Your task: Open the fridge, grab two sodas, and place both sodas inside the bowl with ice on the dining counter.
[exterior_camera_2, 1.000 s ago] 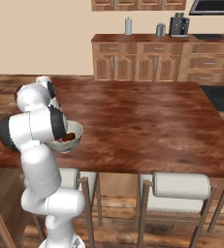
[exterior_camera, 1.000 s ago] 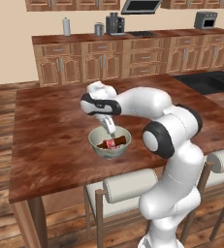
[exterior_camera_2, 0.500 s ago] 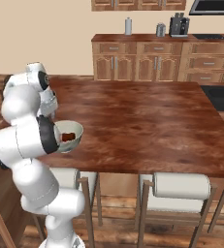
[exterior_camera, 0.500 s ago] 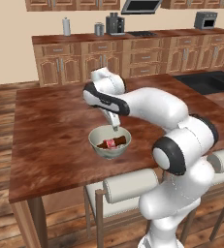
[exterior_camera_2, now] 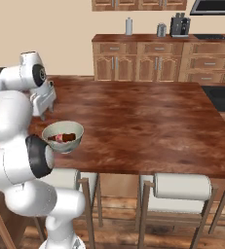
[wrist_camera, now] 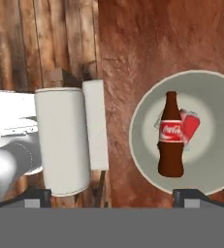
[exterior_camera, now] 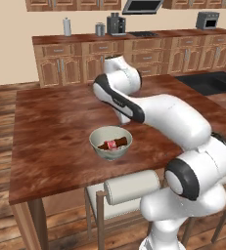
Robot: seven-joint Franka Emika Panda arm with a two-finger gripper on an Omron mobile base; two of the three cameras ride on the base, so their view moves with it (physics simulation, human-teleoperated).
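The pale grey-green bowl (exterior_camera: 104, 154) (exterior_camera_2: 60, 147) (wrist_camera: 215, 97) stands near the front edge of the reddish-brown dining counter (exterior_camera: 56, 127) (exterior_camera_2: 143, 116) (wrist_camera: 133, 48). The dark-brown bottle with a red label (exterior_camera: 115, 143) (exterior_camera_2: 64, 137) (wrist_camera: 171, 135) lies in it. The red can (wrist_camera: 190, 126) lies beside and partly under the bottle, on whitish ice. My gripper (exterior_camera_2: 43, 115) (wrist_camera: 114, 197) hangs open and empty above the bowl, off to one side. The fridge is out of view.
White-backed stools (exterior_camera: 131, 188) (exterior_camera_2: 184, 186) (wrist_camera: 62, 140) are tucked under the counter's near edge. Along the back wall runs a long counter over panelled cabinets (exterior_camera: 85, 58) (exterior_camera_2: 148, 58), with canisters and a coffee machine (exterior_camera: 116, 23). A dark cooktop (exterior_camera: 207, 82) lies to the right.
My hand has risen from just above the bowl and drawn back, the arm folding back. The bottle and can stay lying in the bowl.
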